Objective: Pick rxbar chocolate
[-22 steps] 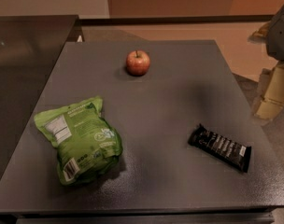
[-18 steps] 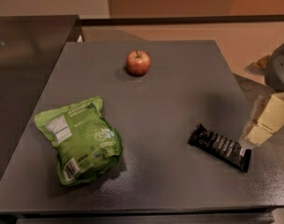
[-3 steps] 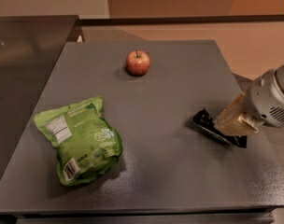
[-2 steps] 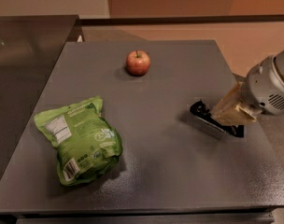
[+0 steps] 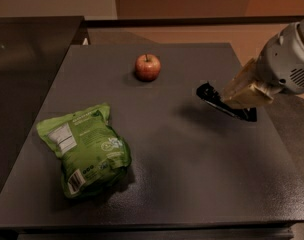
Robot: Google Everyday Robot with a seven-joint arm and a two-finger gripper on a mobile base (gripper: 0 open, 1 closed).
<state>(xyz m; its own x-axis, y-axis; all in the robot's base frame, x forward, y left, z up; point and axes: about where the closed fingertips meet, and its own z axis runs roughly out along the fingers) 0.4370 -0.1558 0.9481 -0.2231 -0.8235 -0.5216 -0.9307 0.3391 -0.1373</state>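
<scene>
Reaching in from the right, the gripper [image 5: 240, 100] is seen over the right part of the table [image 5: 192, 179]. Its fingers are closed narrowly on the bar [image 5: 208, 92], which is held tilted, a little above the surface; a shadow is cast beneath it. An apple [image 5: 147, 67] is placed near the far edge, well apart from the bar. A green bag [image 5: 84, 148] is laid at the front left.

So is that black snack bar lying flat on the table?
No, the end effector on the right grips the rxbar chocolate, tilted and clear above its shadow on the table.
</scene>
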